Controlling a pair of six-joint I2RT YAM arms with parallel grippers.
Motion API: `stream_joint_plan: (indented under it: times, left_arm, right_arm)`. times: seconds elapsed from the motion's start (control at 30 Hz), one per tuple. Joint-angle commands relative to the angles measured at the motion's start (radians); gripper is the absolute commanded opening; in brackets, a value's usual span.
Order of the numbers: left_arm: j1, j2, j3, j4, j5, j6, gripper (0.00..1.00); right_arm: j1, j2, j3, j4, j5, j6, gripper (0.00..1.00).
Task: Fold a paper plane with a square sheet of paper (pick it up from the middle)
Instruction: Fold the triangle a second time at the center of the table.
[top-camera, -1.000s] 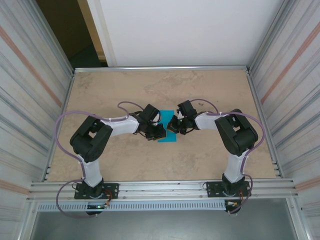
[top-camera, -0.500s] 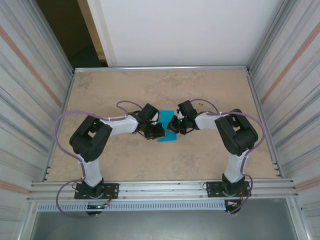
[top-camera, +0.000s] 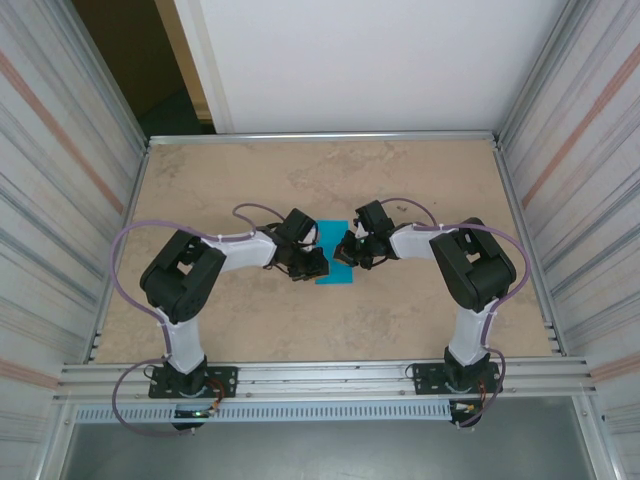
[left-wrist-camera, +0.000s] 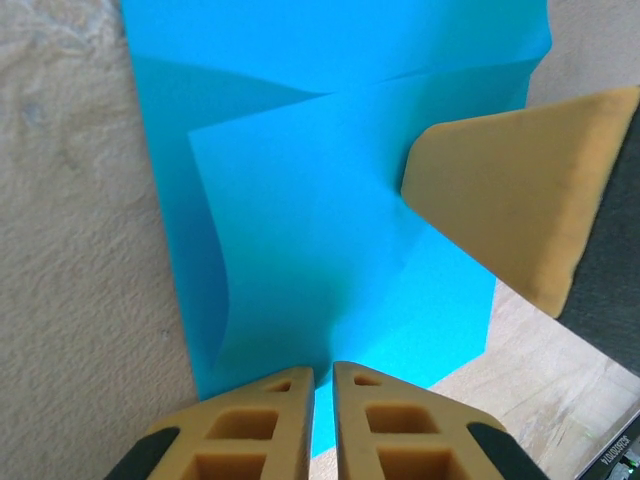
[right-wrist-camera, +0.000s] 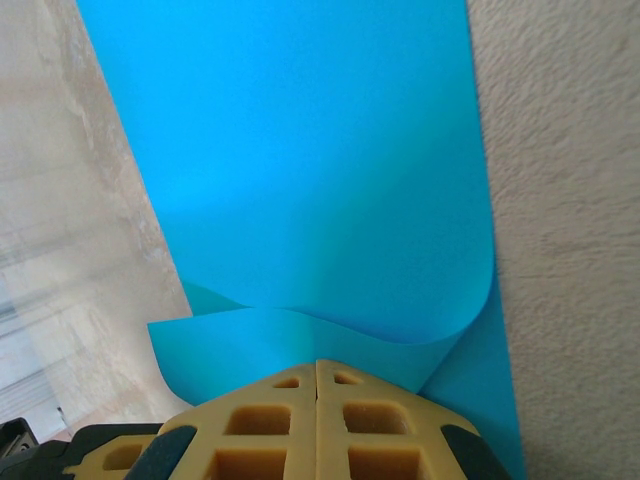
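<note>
Left claw (left-wrist-camera: 322, 378) is slightly open at the square sheet of paper's edge; right claw (right-wrist-camera: 317, 372), closed, is pressing on it. I'm mid-fold, probably; next needs pressing that crease flat.

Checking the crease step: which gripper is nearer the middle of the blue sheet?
Right. The right gripper rests well in over the square sheet of paper; the left gripper sits at its edge.

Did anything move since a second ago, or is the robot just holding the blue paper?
Nothing visibly moved. The left gripper stays slightly open and the right gripper stays shut on the square sheet of paper, which lies in the same spot on the table between them.
</note>
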Motion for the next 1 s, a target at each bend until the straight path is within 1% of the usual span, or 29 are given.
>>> stream_joint_plan:
  times: [0.0, 0.13, 0.27, 0.43, 0.67, 0.97]
  left_arm:
    - [0.006, 0.022, -0.031, -0.022, -0.011, 0.015, 0.13]
    - [0.009, 0.023, -0.047, -0.024, -0.017, 0.020, 0.11]
    - [0.017, 0.020, -0.068, -0.010, -0.013, 0.020, 0.07]
    - [0.018, 0.022, -0.070, 0.002, 0.004, 0.020, 0.04]
    - [0.019, 0.019, -0.075, 0.011, 0.008, 0.018, 0.02]
    - [0.020, 0.012, -0.076, 0.017, 0.012, 0.012, 0.01]
  right_arm:
    - [-0.017, 0.062, -0.035, -0.122, 0.096, 0.009, 0.01]
    - [-0.023, 0.044, -0.025, -0.128, 0.085, -0.010, 0.01]
    - [-0.032, -0.036, 0.024, -0.155, 0.042, -0.085, 0.01]
    - [-0.005, -0.098, 0.090, -0.205, 0.005, -0.161, 0.02]
    - [0.058, -0.053, 0.103, -0.209, 0.014, -0.152, 0.01]
    - [0.060, 0.016, 0.107, -0.206, 0.010, -0.141, 0.01]
